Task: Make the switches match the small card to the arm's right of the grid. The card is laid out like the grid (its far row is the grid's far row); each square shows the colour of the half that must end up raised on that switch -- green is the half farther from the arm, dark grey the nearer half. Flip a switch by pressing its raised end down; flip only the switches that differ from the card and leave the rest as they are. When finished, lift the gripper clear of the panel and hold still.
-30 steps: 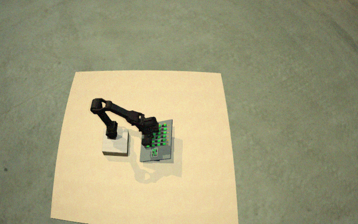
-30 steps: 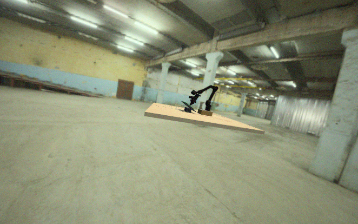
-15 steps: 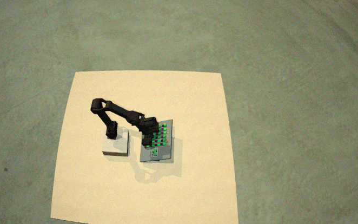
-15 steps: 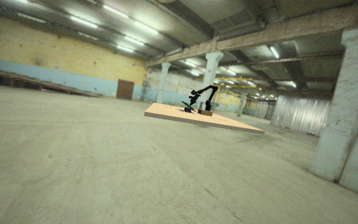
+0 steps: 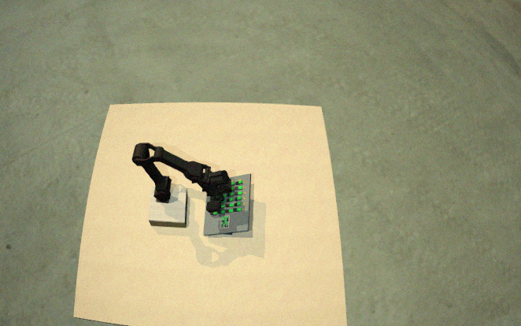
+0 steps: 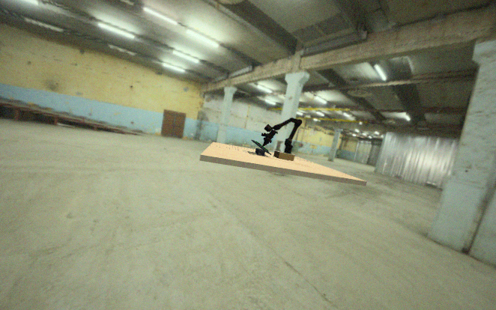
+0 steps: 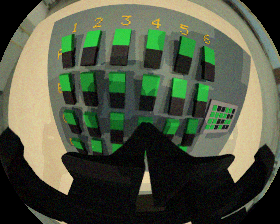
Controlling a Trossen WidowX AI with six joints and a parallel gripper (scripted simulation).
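Observation:
A tilted grey panel [image 5: 236, 224] [image 7: 233, 60] holds a grid of rocker switches with green far halves and dark grey near halves. In the wrist view, rows A and B show fully, such as switch A3 [image 7: 121, 46] and switch B4 [image 7: 150, 92]; the nearer rows are partly hidden by the fingers. Which halves are raised is hard to tell on many switches. The small card [image 5: 224, 221] [image 7: 221, 117], a mix of green and dark squares, lies right of the grid. My gripper [image 7: 145, 125] [image 6: 264, 144] is shut and empty, its tips over column 4 around row C, covering much of that switch. Contact is unclear.
The arm's pale base block [image 5: 168, 213] [image 6: 283, 156] stands on the near side of the panel. Both rest on the light wooden table top [image 5: 286, 251] [image 6: 234, 156]. Yellow numbers 1 to 6 run along the panel's far edge. The arm shades part of the panel.

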